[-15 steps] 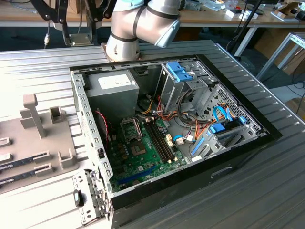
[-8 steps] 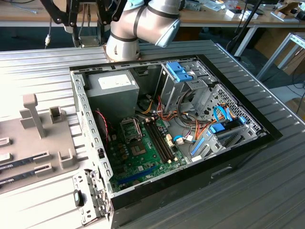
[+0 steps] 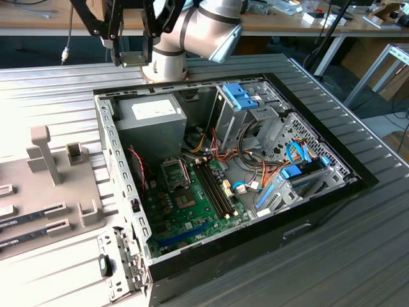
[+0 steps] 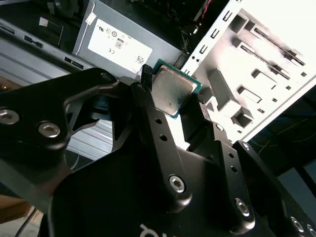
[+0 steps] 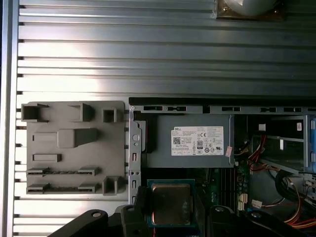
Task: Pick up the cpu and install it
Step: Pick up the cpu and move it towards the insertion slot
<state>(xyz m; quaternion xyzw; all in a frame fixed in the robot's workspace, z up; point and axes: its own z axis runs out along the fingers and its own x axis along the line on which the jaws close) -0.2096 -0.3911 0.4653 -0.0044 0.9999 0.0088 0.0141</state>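
The cpu (image 4: 170, 91), a small square chip with a silvery top and a thin green rim, sits clamped between my gripper's (image 4: 173, 90) black fingers (image 4: 144, 79). In the first wrist view the cpu (image 5: 170, 202) hangs over the case's edge, just beside the power supply (image 5: 190, 140), with the gripper (image 5: 170, 206) shut on it. In the exterior view the gripper (image 3: 131, 59) is high above the far corner of the open computer case (image 3: 121, 185) on the exterior view's left. The motherboard's empty cpu socket (image 3: 175, 173) lies lower down inside the case.
A grey fixture tray (image 3: 57, 185) with slots and posts lies on the ribbed metal table at the exterior view's left of the case. Inside the case are the power supply (image 3: 156, 115), the green motherboard (image 3: 198, 208), a drive cage with blue tabs (image 3: 239, 96) and bundled cables (image 3: 255, 173).
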